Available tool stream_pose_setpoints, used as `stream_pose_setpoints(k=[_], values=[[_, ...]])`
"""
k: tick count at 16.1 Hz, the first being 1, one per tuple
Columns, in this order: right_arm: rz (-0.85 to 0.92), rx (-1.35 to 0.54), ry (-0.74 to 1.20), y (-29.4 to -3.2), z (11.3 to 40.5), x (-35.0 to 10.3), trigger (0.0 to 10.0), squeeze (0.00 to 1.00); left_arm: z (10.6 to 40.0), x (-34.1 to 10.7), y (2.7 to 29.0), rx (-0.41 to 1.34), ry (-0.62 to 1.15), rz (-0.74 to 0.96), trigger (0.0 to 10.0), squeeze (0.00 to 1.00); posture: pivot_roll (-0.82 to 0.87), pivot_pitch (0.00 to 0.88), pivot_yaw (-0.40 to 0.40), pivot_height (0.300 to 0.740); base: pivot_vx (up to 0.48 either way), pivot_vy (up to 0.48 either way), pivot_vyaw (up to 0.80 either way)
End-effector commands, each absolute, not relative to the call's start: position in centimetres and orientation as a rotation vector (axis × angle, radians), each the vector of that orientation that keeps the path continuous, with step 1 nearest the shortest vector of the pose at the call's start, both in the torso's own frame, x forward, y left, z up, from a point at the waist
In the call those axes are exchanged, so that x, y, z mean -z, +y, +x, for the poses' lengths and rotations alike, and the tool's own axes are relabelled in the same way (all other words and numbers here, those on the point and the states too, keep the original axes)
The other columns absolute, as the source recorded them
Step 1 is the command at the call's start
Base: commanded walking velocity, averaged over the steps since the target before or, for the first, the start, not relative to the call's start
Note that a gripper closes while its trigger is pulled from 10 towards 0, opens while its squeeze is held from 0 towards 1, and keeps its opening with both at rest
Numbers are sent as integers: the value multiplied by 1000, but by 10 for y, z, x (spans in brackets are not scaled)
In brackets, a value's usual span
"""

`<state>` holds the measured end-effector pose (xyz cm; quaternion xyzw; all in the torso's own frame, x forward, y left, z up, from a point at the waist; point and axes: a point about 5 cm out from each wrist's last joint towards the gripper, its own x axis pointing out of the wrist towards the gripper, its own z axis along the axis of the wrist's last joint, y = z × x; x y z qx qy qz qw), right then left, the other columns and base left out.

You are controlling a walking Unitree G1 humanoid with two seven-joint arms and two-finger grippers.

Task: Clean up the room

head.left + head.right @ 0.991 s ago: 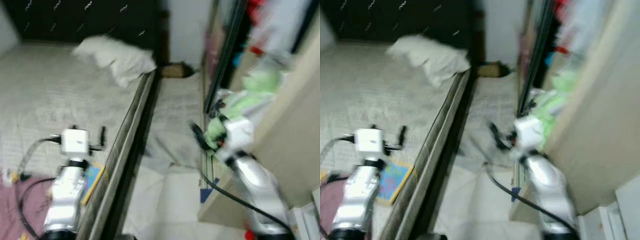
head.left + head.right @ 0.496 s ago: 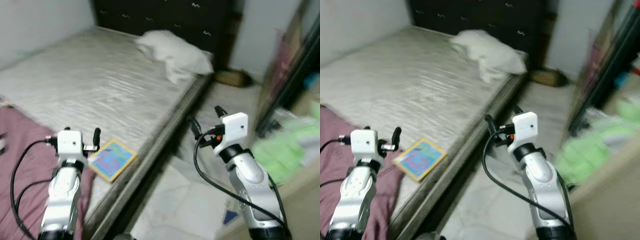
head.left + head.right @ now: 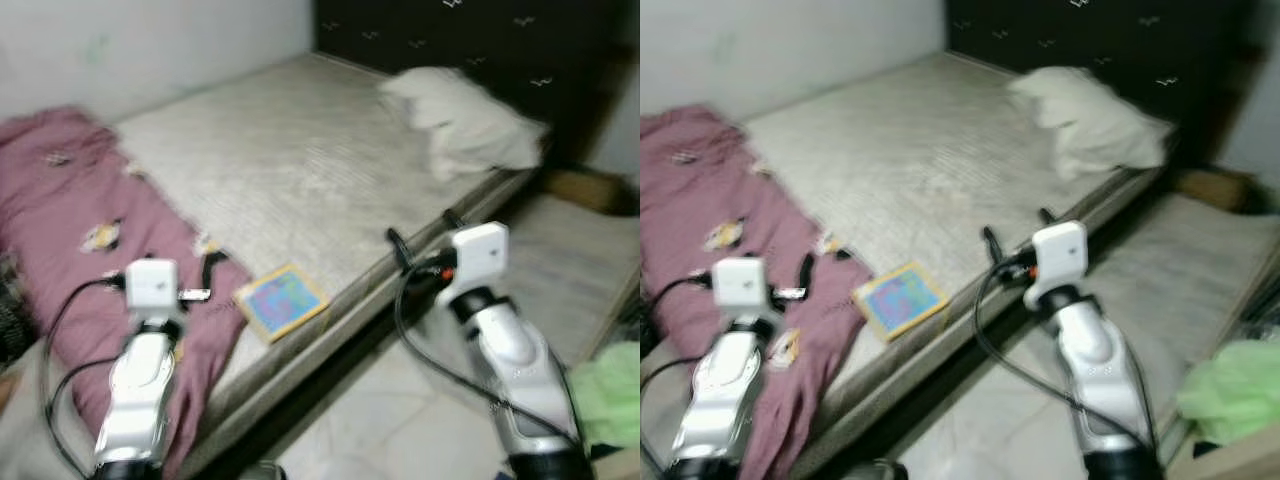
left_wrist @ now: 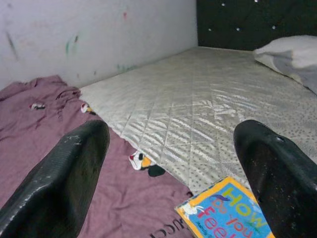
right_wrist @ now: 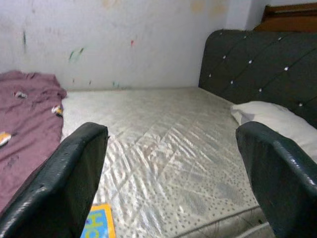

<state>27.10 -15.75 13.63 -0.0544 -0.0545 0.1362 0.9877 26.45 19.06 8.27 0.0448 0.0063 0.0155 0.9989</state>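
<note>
A colourful picture book (image 3: 281,301) lies flat near the bed's side edge, beside a crumpled mauve blanket (image 3: 70,220) with cartoon prints. The blanket covers the near end of the grey quilted mattress (image 3: 300,170). A white pillow (image 3: 460,125) rests at the dark headboard (image 3: 470,30). My left gripper (image 3: 180,270) hovers over the blanket just left of the book, open and holding nothing. My right gripper (image 3: 423,228) is held at the bed's side edge, to the right of the book, open and holding nothing. In the left wrist view the book (image 4: 228,210) lies low between the fingers (image 4: 64,183).
A pale floor strip (image 3: 400,420) runs along the bed's right side. A green bundle (image 3: 612,390) sits at the lower right. A brown object (image 3: 590,190) lies on the floor near the headboard. A marked white wall (image 3: 150,40) backs the bed's far side.
The whole picture has swung left, from the shelves and floor strip to the bed, so the camera turned. More of the mauve blanket has come into view. Both grippers have stayed open.
</note>
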Motion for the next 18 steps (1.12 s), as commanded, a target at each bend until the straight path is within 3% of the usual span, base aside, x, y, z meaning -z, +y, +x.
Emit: stream_pose_setpoints(k=[1,14,18], values=[[-108,-270,-132,-154,274,-140,10000,0,267,-89,196,-34,1,85,10000,0,-81,0,22,740,0,0,800],[-136,-210,-133,-162,275,-138,10000,0,266,-88,190,25,11,60,10000,0,-89,0,30,740,0,0,800],[-153,-192,-112,-164,275,-132,10000,0,268,-89,188,49,2,47,10000,0,-92,0,35,740,0,0,377]])
